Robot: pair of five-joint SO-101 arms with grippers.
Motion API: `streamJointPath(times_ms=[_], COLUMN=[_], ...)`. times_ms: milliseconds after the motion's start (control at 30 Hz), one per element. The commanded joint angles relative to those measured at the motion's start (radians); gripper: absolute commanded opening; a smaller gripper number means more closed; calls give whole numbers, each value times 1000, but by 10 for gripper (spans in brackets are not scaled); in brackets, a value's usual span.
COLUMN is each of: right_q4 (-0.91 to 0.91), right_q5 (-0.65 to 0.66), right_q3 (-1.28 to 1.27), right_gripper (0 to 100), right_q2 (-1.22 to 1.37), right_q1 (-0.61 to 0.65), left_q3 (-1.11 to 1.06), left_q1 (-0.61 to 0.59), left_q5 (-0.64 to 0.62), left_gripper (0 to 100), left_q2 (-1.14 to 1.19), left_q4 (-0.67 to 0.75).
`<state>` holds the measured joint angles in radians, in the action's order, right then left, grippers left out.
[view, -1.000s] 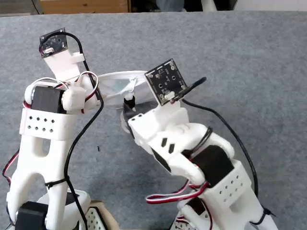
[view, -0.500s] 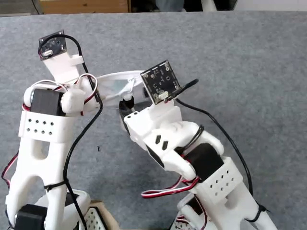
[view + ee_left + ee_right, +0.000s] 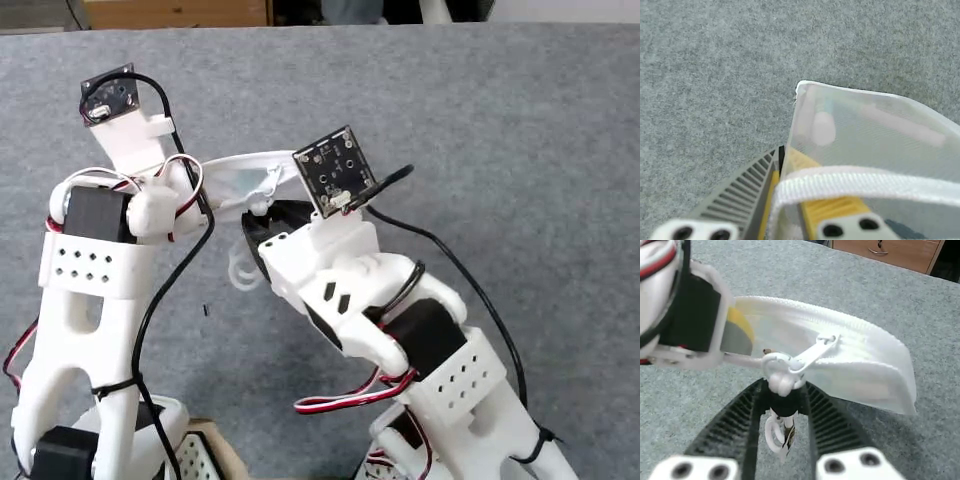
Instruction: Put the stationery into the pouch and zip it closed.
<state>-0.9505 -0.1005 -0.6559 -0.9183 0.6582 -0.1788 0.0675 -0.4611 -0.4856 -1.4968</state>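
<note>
L gripper [image 3: 781,159] is clamped on the end edge of the pouch [image 3: 865,125], which stretches away from its tips. R gripper [image 3: 785,390] is narrow, jaws pinching the zip pull [image 3: 812,351]; pouch lies just beyond, across its front. Inside, stationery [image 3: 822,127] shows faintly thru mesh.

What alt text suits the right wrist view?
Two black ribbed fingers grip the white zip pull of a white mesh pouch on a grey fabric table. The other arm's yellow and grey fingers hold the pouch's end.
</note>
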Motion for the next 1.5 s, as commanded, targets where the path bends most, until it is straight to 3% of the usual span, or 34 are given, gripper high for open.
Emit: streamJointPath(times_ms=[0, 133, 400, 933, 1233, 1467], right_q4=[14, 12, 12, 14, -14, -87], right_q5=[9, 72, 75, 77, 77, 77], right_q3=[24, 38, 38, 42, 42, 51], right_gripper=[11, 11, 11, 11, 11, 11], right_q2=[-10, -10, -10, -10, -10, -10], right_q1=[9, 9, 9, -49, -49, -49], left_q3=[4, 31, 36, 166, 269, 226], left_q1=[-16, -8, -8, -16, -24, -237], left_q5=[-2, 0, -6, -6, -6, -6], left_gripper=[30, 43, 319, 311, 312, 313], left_q2=[-11, -12, -14, -186, -247, -305], left_q4=[21, 15, -37, -80, -219, -226])
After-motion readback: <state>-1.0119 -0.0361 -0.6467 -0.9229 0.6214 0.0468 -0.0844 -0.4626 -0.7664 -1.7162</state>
